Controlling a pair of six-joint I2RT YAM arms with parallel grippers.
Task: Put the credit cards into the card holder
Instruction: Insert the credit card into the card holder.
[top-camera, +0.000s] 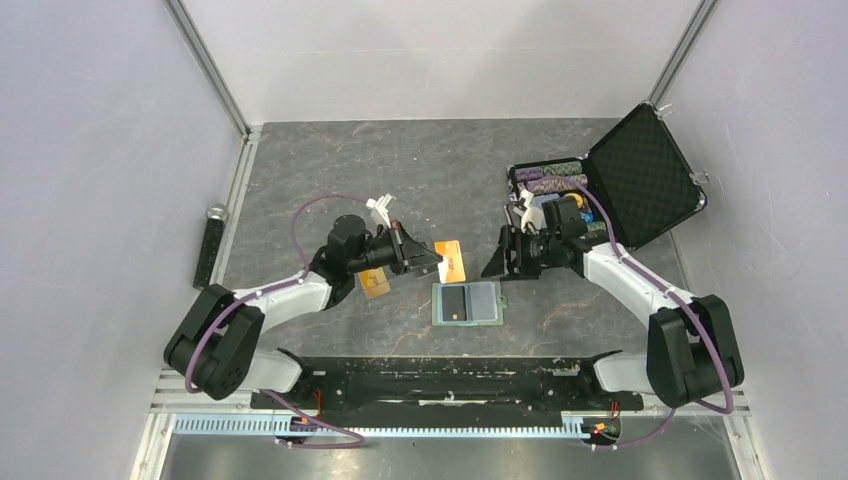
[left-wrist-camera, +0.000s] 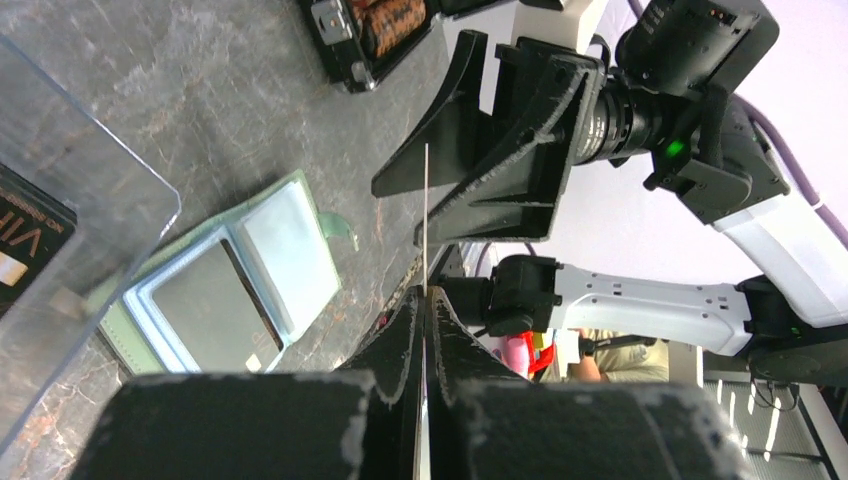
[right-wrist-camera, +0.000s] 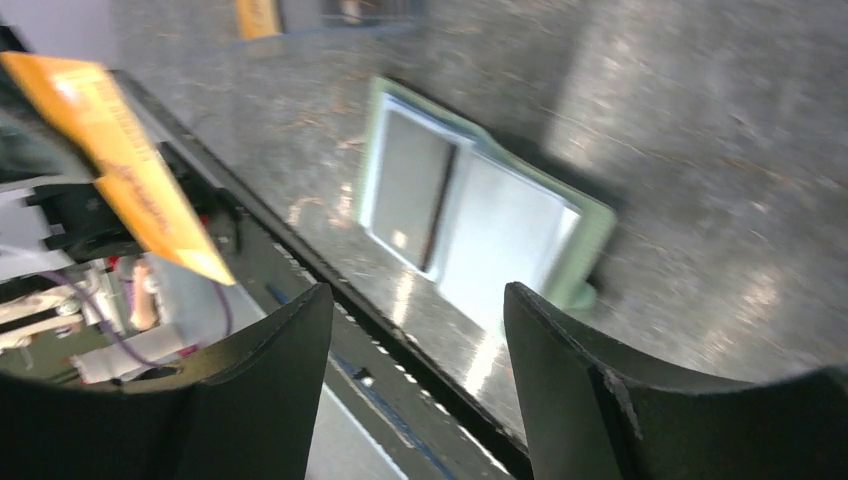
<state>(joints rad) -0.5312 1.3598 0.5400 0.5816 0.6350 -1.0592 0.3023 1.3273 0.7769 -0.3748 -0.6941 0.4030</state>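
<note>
Two pincers face each other over the table (top-camera: 400, 170); the left gripper (left-wrist-camera: 425, 300) is clamped on one long edge of an orange credit card (left-wrist-camera: 426, 215), which its own wrist view shows edge-on as a thin line; the right gripper (top-camera: 497, 258) waits at 3 o'clock of that card, jaws apart and empty, near the card but not touching it.

At 6 o'clock of the held card, the card holder (top-camera: 484, 300) lies open and flat, a dark card (top-camera: 455, 303) already in its 9 o'clock pocket and the 3 o'clock pocket seemingly free; a second orange card (top-camera: 375, 285) lies on the table at 8 o'clock of the left gripper, partly under that arm; the black case (top-camera: 640, 175) stands open well off at 1 o'clock.

Likely troubles, as I judge them: the grip takes only the card's long edge, so any contact with a pocket lip may pivot the card or pull it free; the holder sits loose, with nothing pinning it, so a push along the table may slide it instead of seating the card; aiming at the occupied pocket may jam card against card; the left arm, lowering, may sweep the orange card beneath it; the right pincer, moving in to steady things, may knock the held card.
</note>
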